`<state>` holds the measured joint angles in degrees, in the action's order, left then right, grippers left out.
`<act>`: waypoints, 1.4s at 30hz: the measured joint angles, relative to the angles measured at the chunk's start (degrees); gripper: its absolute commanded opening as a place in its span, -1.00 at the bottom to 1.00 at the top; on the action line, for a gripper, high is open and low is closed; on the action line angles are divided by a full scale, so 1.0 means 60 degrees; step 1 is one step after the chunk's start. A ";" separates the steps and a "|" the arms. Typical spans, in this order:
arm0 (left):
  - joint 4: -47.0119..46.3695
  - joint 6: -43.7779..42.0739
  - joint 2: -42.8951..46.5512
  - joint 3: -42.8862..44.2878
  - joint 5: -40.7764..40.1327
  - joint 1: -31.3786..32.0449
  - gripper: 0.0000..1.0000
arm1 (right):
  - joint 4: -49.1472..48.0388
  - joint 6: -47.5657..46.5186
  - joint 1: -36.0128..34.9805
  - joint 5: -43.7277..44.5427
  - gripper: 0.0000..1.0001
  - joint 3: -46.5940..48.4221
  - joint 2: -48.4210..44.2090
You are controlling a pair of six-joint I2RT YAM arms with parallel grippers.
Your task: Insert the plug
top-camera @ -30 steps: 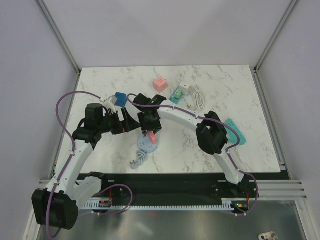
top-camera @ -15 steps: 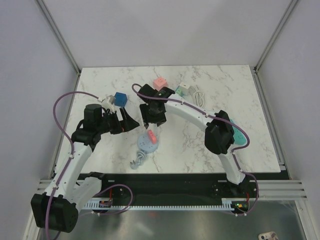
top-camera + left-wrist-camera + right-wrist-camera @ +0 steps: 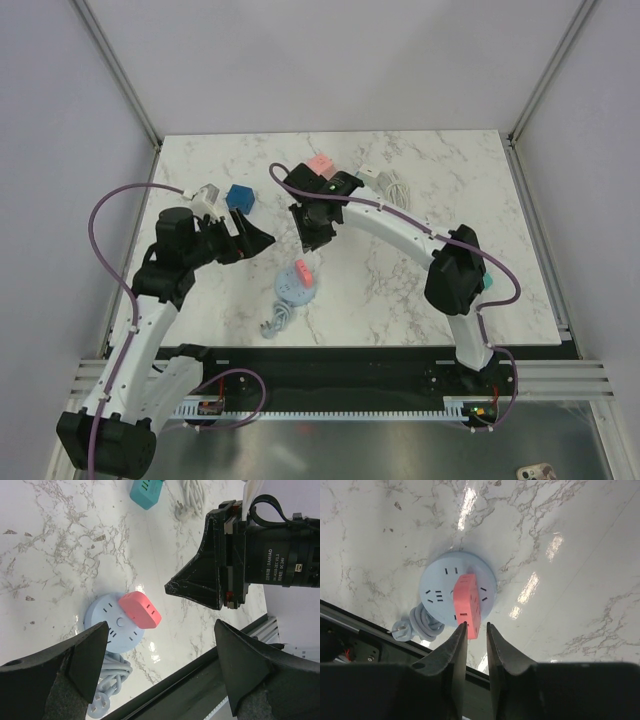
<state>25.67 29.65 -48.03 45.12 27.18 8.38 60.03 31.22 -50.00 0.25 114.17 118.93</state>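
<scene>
Right pincer: jaws parted narrowly, empty, hanging above the red plug. Left pincer: spread wide, empty, off to the side.

Plug sits on the round blue socket hub, on the marble surface. Cannot tell if it is fully seated.

Judgement: any further press should go straight down on the plug's centre, with the hub steadied.
</scene>
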 measured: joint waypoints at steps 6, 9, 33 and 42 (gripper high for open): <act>0.0000 0.0237 0.0120 0.0000 -0.0022 0.0000 0.86 | -0.0244 -0.0117 0.0004 -0.0095 -0.61 -0.0659 -0.0346; 0.0000 0.0291 0.0117 0.0000 -0.0087 0.0000 0.86 | -0.0743 -0.0091 -0.0004 -0.0284 -0.65 -0.1297 -0.0459; -0.0029 -0.0375 -0.4313 0.2433 -0.2557 -0.0182 0.79 | -0.1228 -0.0226 0.0069 0.0798 0.52 -0.2718 -0.2211; 0.0616 -0.1140 -0.8947 0.5989 -0.4003 -0.0401 0.84 | -0.2677 -0.0171 0.0106 0.1042 0.96 -0.5697 -0.5125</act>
<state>29.36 22.81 -101.71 81.06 3.16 5.98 43.97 30.20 -49.36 6.50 79.99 88.18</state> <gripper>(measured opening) 0.906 0.970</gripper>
